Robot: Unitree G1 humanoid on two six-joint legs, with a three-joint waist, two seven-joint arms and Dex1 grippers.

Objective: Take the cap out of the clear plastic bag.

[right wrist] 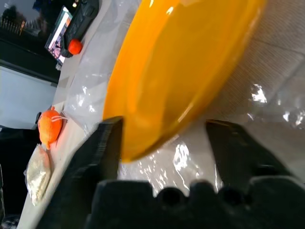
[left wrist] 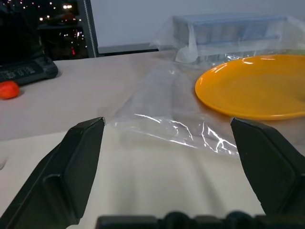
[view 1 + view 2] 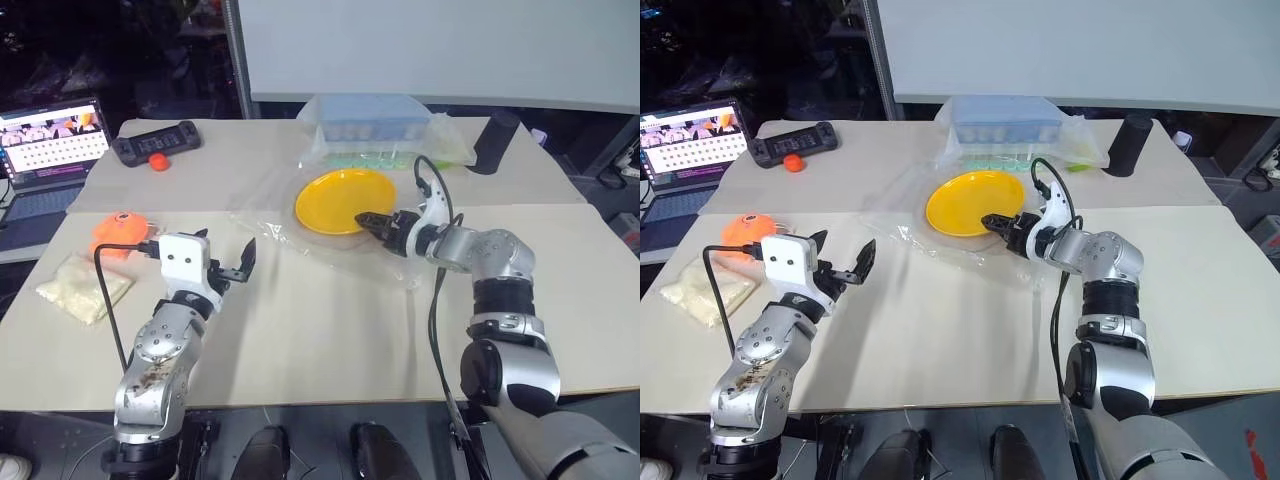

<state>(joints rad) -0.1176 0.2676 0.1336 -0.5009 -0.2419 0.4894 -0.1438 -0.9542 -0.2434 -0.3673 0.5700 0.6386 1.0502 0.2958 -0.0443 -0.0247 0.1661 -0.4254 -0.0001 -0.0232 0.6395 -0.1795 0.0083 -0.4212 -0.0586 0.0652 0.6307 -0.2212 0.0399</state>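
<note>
The clear plastic bag (image 3: pixel 268 215) lies flat and wrinkled on the table, spreading around and under a yellow plate (image 3: pixel 345 200). No cap is in view; it is hidden or out of view. My right gripper (image 3: pixel 364 220) reaches in from the right at the plate's near rim. In the right wrist view the right gripper's fingers (image 1: pixel 107 143) stand apart, with the plate's edge and shiny bag film between them. My left gripper (image 3: pixel 226 250) hovers open to the left of the bag, facing its near corner (image 2: pixel 162 119), with nothing in it.
A blue-lidded box in clear wrap (image 3: pixel 375 125) and a black cylinder (image 3: pixel 497 140) stand behind the plate. At the left are an orange object (image 3: pixel 120 228), a small bag of white grains (image 3: pixel 85 285), a black controller (image 3: pixel 155 142), an orange ball (image 3: pixel 158 163) and a laptop (image 3: pixel 50 140).
</note>
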